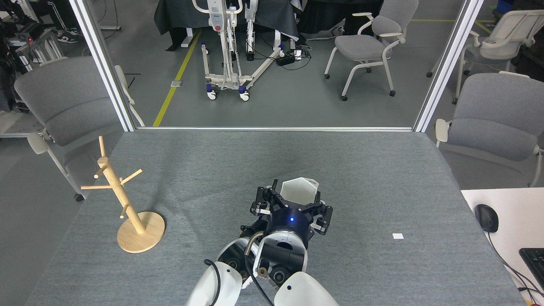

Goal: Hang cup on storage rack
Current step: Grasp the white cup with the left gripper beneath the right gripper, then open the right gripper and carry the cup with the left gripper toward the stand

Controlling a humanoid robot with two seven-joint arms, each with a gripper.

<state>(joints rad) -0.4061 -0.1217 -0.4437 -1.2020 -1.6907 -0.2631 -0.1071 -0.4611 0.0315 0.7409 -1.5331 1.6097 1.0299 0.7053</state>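
White faceted cup [298,190], open mouth facing the camera, clamped in a claw [297,199]; left claw's state unclear.

I have one view only, from the head, looking forward and steeply down over the table [382,170]. My arms enter at the bottom edge, close under the lens (the nearest parts fill the lower middle). The table's far edge crosses about mid-height; beyond it the camera takes in the floor [289,106] and chairs [369,42], well off. No second view shares anything.
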